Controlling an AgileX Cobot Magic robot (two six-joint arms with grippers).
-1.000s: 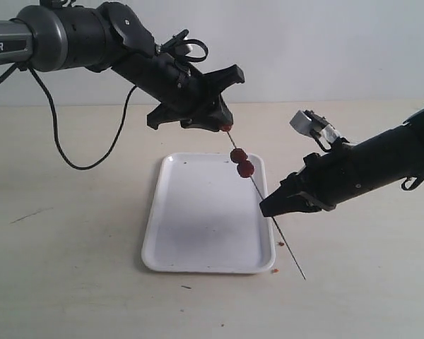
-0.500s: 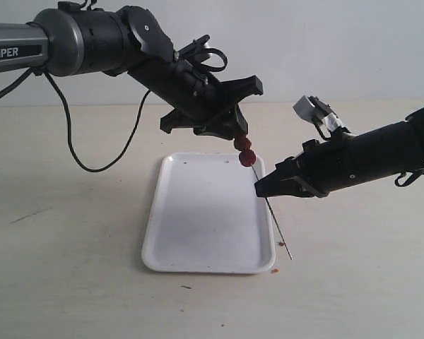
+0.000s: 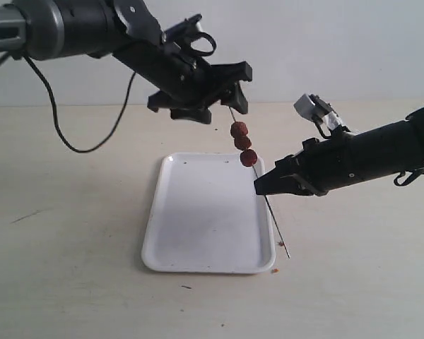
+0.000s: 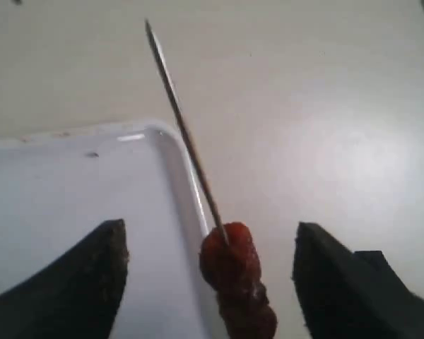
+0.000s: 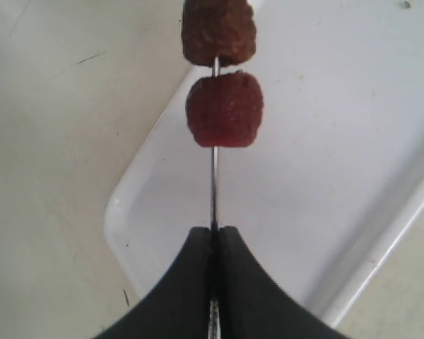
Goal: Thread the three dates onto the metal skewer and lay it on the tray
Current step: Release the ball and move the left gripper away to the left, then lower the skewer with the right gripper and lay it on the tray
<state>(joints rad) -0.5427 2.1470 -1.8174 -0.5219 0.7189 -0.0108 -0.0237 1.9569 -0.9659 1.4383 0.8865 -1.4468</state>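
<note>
Three dates (image 3: 243, 143) sit strung close together on the metal skewer (image 3: 274, 226), which slants above the tray's (image 3: 198, 244) far right corner, its low tip just beside the tray's right rim, near the worktop (image 3: 71, 268). Your right hand (image 3: 258, 189) is clamped on the skewer just below them. Your left hand (image 3: 219, 106) hangs above, fingers spread wide, clear of the dates.

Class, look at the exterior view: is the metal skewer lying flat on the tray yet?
No, the metal skewer slants steeply, clamped in the right gripper, not resting on the tray.
</note>
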